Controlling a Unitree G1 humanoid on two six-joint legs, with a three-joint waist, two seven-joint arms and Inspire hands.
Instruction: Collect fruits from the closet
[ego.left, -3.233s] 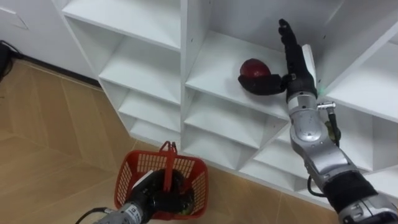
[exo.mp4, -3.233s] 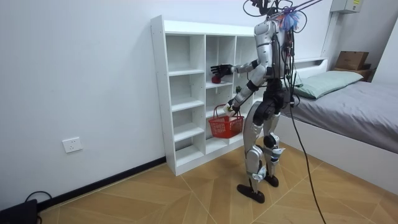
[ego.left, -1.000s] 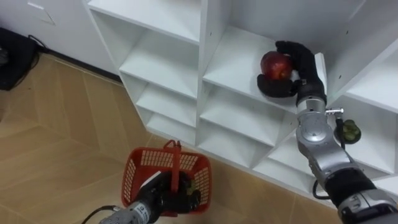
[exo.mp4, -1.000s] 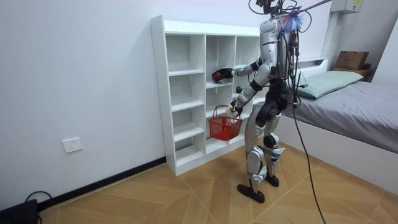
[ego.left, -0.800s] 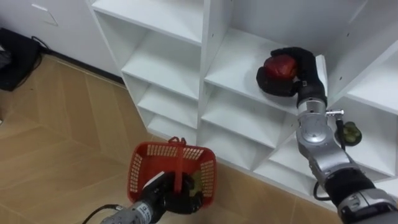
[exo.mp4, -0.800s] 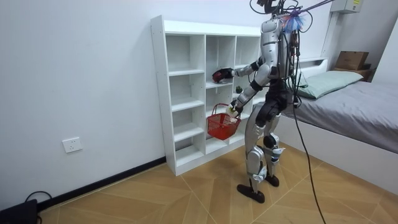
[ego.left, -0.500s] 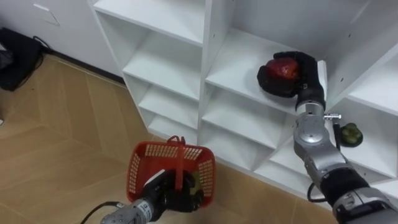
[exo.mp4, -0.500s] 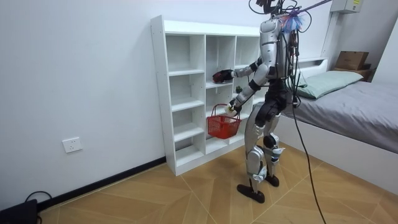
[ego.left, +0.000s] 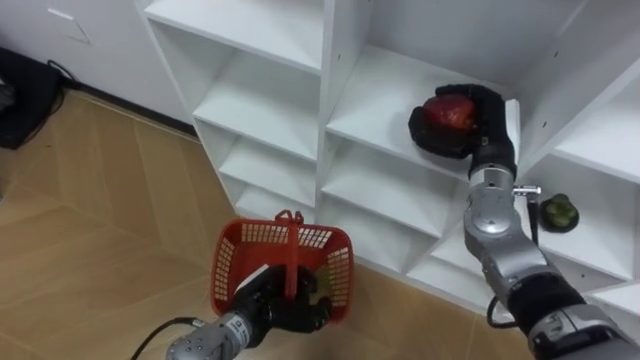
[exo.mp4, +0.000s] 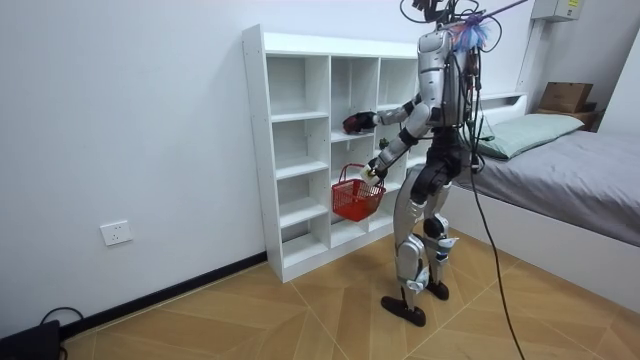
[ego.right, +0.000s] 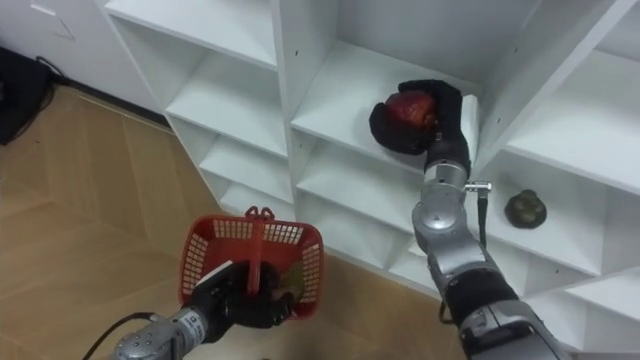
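Right hand (ego.left: 488, 112) wrapped round fruit (ego.left: 450, 113) on shelf (ego.left: 378, 92); left hand (ego.left: 285, 311) clenched on basket (ego.left: 234, 270) handle (ego.left: 293, 250); lift fruit straight out, basket level below

You've got bright, diffuse room light. The closet (ego.left: 335, 60) reads clean white, with soft grey shadows under its shelves and in their back corners. The floor (ego.left: 90, 230) is evenly lit, all shadows soft-edged.
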